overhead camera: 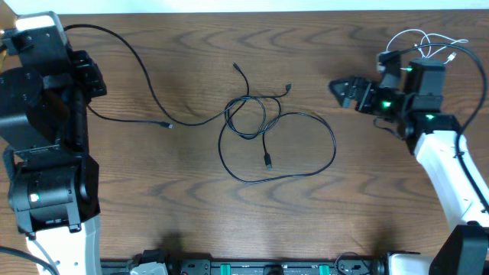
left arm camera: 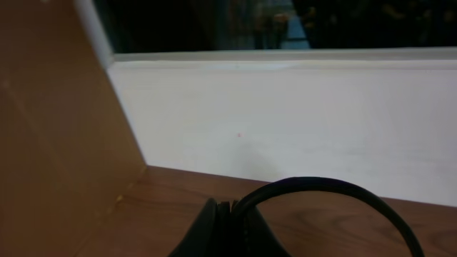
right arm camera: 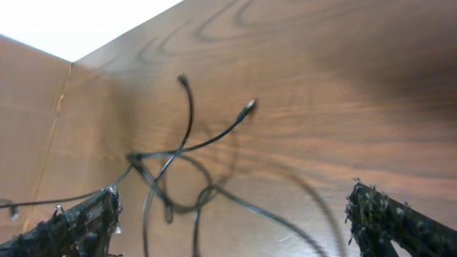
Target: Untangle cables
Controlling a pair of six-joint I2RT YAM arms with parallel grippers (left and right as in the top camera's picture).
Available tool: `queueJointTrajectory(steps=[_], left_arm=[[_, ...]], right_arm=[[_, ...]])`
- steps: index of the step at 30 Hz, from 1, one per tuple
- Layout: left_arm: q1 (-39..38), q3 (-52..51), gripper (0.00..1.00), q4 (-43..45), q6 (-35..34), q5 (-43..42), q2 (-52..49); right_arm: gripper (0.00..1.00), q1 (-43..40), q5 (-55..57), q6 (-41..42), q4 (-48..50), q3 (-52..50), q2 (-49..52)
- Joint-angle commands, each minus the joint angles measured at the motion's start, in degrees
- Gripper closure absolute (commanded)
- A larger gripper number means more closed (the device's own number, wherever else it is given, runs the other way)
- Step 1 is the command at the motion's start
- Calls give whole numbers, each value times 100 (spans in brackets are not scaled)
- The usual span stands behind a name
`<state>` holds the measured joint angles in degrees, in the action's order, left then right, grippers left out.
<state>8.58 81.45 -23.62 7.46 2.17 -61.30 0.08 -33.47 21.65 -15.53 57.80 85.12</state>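
The black cables (overhead camera: 246, 99) lie knotted together mid-bench (overhead camera: 153, 191). The risk is that the right jaws, spread wide and empty off to the knot's right, pinch 2 strands at once and draw it tighter. The left jaws are pressed together at the left edge, and I cannot tell whether they touch anything.

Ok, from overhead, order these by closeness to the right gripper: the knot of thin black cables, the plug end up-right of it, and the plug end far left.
1. Up-right plug end, on the right gripper's side.
2. Knot of thin black cables, table centre.
3. Far-left plug end, toward the left arm.
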Motion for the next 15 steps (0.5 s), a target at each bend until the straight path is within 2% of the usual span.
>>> queueJointTrajectory(steps=[1, 6, 9, 12, 15], left_arm=[[35, 214, 93, -2, -173, -350, 22], [35, 214, 93, -11, -225, -540, 22], [35, 212, 93, -52, -225, -997, 33], [35, 214, 93, -72, -225, -1386, 33], [35, 212, 93, -94, -225, -1624, 39]], right_arm=[[1, 518, 533, 308, -96, 74, 68], [4, 1311, 645, 101, 284, 74, 402], [14, 1696, 654, 168, 796, 76, 785], [16, 1921, 658, 249, 1123, 76, 1180], [24, 1998, 654, 326, 1386, 76, 1504]])
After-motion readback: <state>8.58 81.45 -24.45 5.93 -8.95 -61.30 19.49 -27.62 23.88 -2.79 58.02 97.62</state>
